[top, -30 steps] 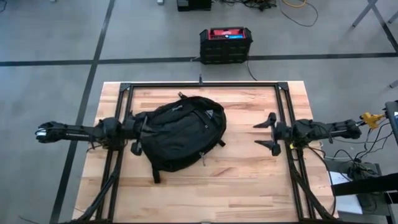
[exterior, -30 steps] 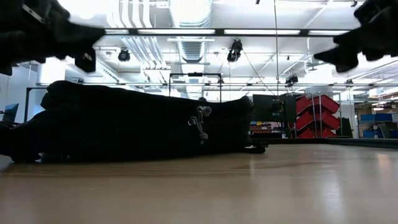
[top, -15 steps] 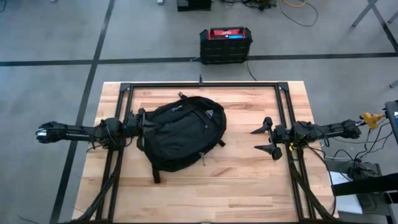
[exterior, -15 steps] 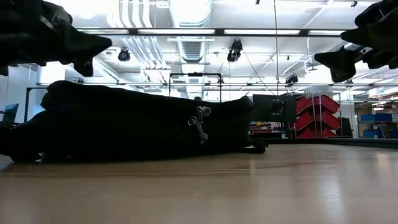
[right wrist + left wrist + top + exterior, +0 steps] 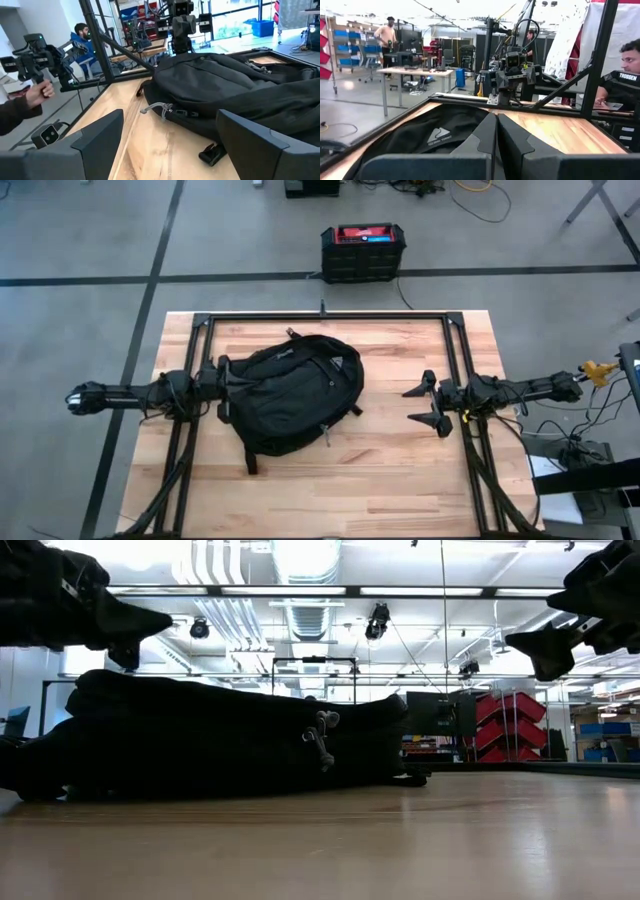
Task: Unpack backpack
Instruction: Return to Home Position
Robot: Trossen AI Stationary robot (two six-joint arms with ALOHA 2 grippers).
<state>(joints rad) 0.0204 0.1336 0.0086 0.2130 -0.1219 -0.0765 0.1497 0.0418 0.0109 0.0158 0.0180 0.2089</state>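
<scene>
The backpack (image 5: 295, 390) lies flat mid-bench (image 5: 390, 470), and I've got my left claw (image 5: 222, 380) pinched closed just beside its edge, my right claw (image 5: 413, 406) spread wide, well apart from it.

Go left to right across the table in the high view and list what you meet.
Left claw, shut, at the bag's edge → backpack → right claw, open.

"TROSSEN" in white on a person's black shirt (image 5: 622, 83)
</scene>
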